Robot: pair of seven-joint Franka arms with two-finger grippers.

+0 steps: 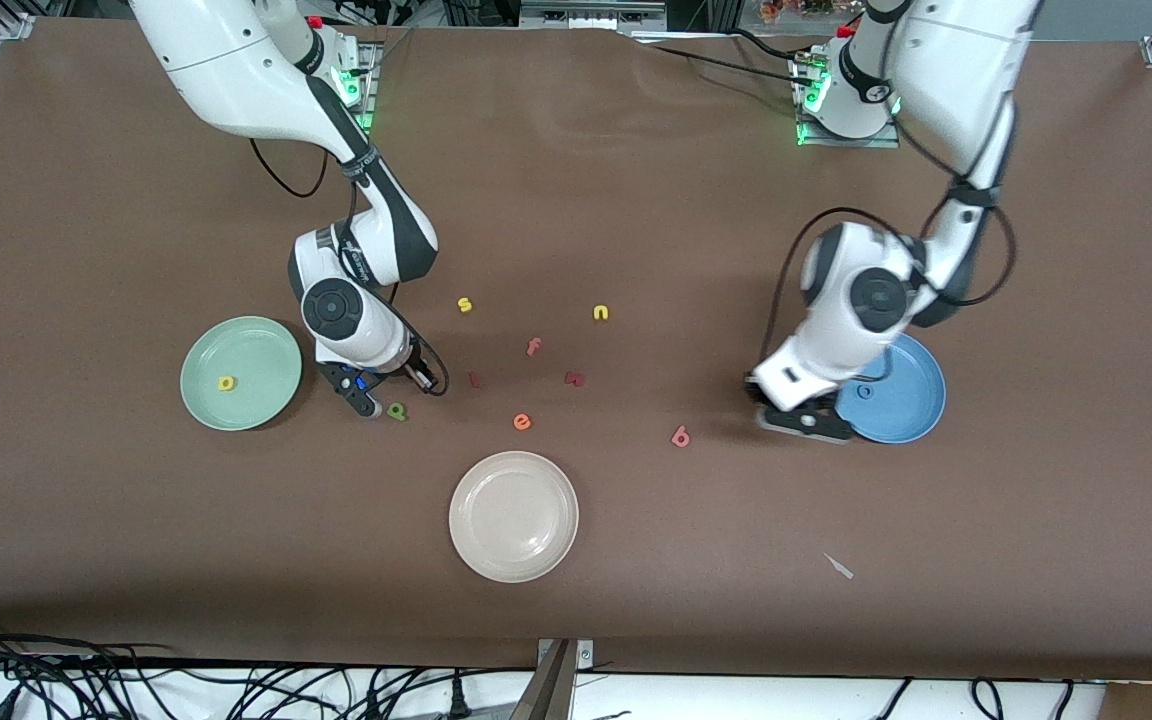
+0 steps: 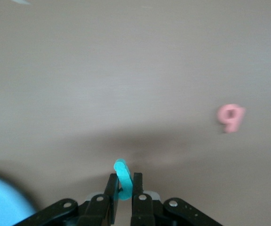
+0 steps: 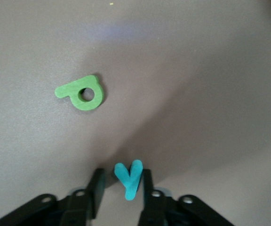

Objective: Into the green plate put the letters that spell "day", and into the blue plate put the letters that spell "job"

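- My left gripper [image 2: 123, 188] pinches the teal j [image 2: 123, 179] beside the blue plate [image 1: 911, 415].
- My right gripper [image 3: 121, 188] closes around the teal y [image 3: 130, 178] near the green plate [image 1: 241, 345]; squeeze snugly before lifting.

Teal y [image 3: 129, 178], green d [image 3: 83, 92], mint plate [image 1: 254, 341], blue plate [image 1: 911, 410].

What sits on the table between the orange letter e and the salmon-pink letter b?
Nothing: in the front view, the brown table is bare between the orange foam e and the salmon-pink foam b.
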